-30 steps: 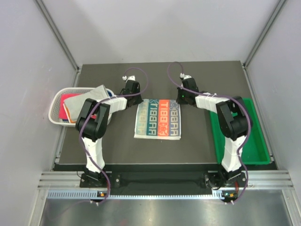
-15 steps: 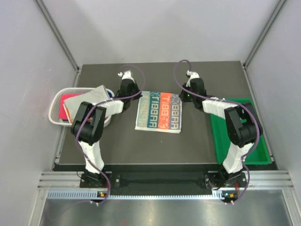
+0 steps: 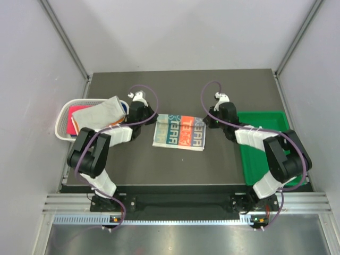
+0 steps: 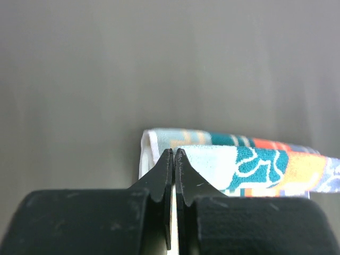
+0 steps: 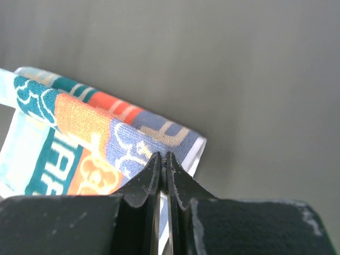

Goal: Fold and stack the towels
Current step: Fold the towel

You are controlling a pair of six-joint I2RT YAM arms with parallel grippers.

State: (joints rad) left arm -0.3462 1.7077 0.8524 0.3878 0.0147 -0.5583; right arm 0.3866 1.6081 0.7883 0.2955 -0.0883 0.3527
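Observation:
A white towel with teal, orange and grey letter print (image 3: 179, 133) lies mid-table, its far edge lifted and doubled over the rest. My left gripper (image 3: 152, 118) is shut on the towel's far left corner. My right gripper (image 3: 206, 121) is shut on its far right corner. In the left wrist view the shut gripper (image 4: 173, 151) pinches the upper layer of the towel (image 4: 249, 159) above a lower layer. In the right wrist view the gripper (image 5: 163, 155) grips the blue-grey printed corner of the towel (image 5: 95, 138). More towels sit in the basket: a grey one (image 3: 98, 112) on top, a pink-red one (image 3: 71, 126) beneath.
A white mesh basket (image 3: 64, 114) stands at the left edge of the dark table. A green plastic tray (image 3: 254, 117) lies at the right, partly under my right arm. Grey walls close in on both sides and at the back.
Both grippers have come toward the near side with the towel's far edge, folding it over the rest. The towel now covers less depth on the table.

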